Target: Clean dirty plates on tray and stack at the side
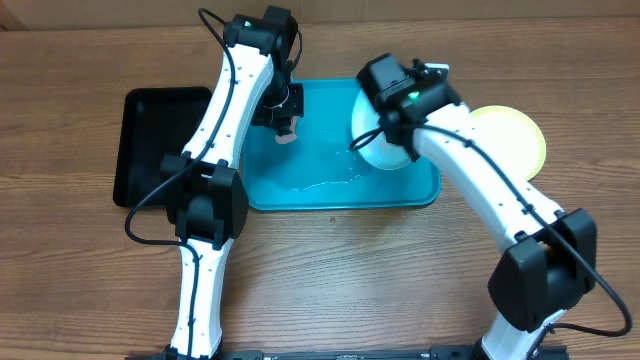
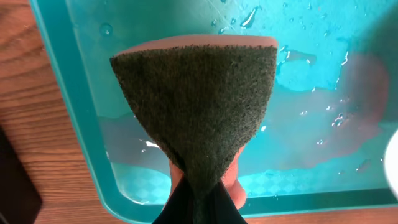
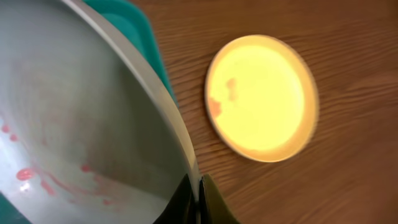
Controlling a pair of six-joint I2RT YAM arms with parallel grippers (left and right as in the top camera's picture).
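The right gripper [image 3: 198,200] is clamped on the rim of the white plate [image 3: 81,106] and holds it tilted on edge over the right end of the turquoise tray [image 1: 330,192]. That likely presents its smeared face (red streaks show low on it in the right wrist view) to a scrubber, and lets drips fall into the tray rather than onto the table [image 3: 348,37]. The left gripper [image 2: 199,202] pinches the sponge [image 2: 196,106] by its narrow end, dark scouring side outward. It hangs over the left part of the tray, above a shallow film of water [image 2: 323,81]. Sponge and plate are apart, so scrubbing of this plate looks yet to begin. The yellow plate [image 3: 261,96] lies flat on the wood just right of the tray, probably the stacking spot, though faint reddish marks show on it. The black tray [image 1: 150,140] sits to the left of the turquoise one
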